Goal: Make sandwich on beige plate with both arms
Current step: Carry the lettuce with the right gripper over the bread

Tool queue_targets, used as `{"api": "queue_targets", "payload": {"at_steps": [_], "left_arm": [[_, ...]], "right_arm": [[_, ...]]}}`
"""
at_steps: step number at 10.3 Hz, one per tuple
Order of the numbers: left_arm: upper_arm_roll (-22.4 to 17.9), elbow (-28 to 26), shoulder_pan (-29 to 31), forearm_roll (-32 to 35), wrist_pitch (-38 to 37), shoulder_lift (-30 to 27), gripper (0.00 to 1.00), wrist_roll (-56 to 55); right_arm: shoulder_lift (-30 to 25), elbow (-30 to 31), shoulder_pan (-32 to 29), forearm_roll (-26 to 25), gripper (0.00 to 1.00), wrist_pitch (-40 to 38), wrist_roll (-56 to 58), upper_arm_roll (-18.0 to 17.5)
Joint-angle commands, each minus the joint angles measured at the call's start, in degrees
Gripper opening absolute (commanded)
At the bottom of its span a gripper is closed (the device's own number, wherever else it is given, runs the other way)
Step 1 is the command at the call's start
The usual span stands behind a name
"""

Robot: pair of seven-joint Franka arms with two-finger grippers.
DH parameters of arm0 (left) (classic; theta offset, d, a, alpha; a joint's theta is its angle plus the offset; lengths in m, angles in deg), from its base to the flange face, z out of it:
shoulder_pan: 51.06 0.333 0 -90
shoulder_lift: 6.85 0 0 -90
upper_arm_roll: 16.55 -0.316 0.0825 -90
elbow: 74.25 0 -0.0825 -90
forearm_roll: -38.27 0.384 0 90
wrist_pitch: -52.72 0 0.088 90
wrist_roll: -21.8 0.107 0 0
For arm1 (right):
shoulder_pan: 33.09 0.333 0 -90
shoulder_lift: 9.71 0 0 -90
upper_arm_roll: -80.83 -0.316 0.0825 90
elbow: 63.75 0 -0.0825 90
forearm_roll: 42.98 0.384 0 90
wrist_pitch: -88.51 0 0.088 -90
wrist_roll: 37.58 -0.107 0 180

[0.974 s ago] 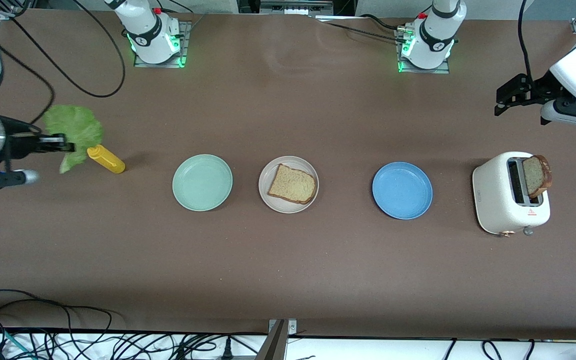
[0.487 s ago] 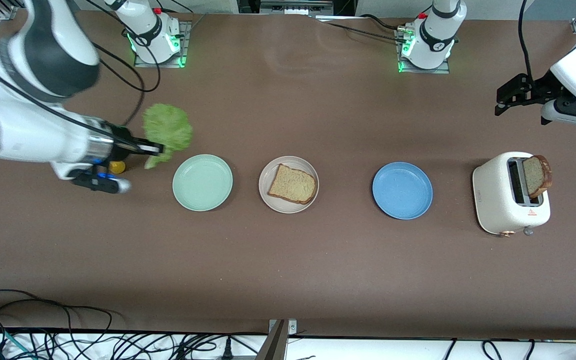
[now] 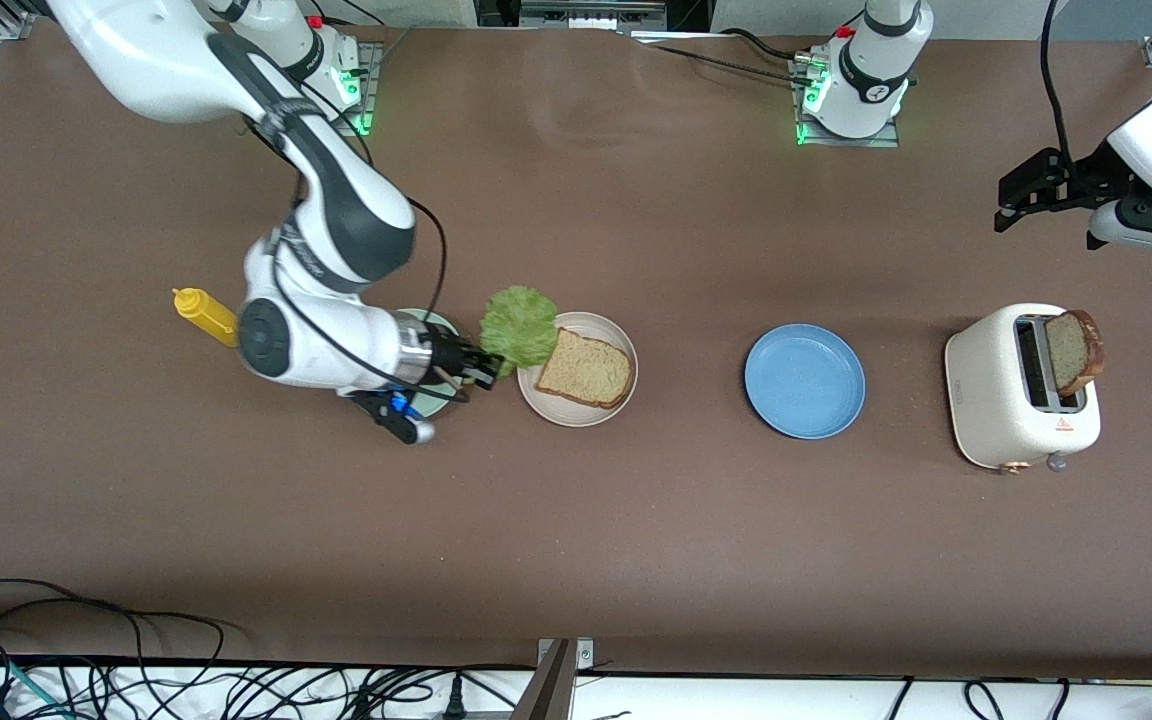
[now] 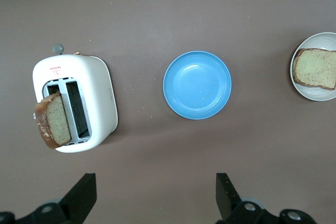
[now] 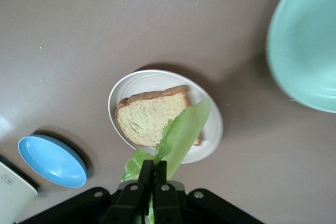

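The floppy lettuce (image 3: 519, 328), pinched in the shut right gripper (image 3: 481, 368) at the plate (image 3: 596, 414) rim mid-table, may fold or land half off the bread (image 3: 584, 368) if released early, while the left gripper (image 3: 1018, 195) waits wide open, empty, above the toaster (image 3: 996, 400).

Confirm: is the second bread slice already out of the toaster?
No, that slice stands in the toaster slot.
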Motion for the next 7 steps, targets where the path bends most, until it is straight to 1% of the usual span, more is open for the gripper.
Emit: {"api": "queue_targets", "payload": {"at_steps": [1, 2, 5, 7], "left_arm": [[0.1, -0.1, 0.5, -1.3, -0.6, -0.6, 1.00, 0.7], [0.0, -0.1, 0.6, -1.4, -0.6, -0.6, 1.00, 0.8], [0.0, -0.3, 0.6, -1.4, -0.6, -0.5, 1.00, 0.6], [0.1, 0.1, 2.8, -1.9, -0.5, -0.5, 1.00, 0.9]], "right_arm": [[5.2, -1.7, 2.4, 0.6, 0.00, 9.1, -1.4, 0.0], [6.8, -1.7, 3.3, 0.9, 0.00, 11.5, -1.4, -0.1], [8.9, -0.8, 4.9, 0.8, 0.00, 11.9, -1.3, 0.0], [10.2, -0.7, 6.6, 0.6, 0.00, 13.7, -1.0, 0.0]]}}
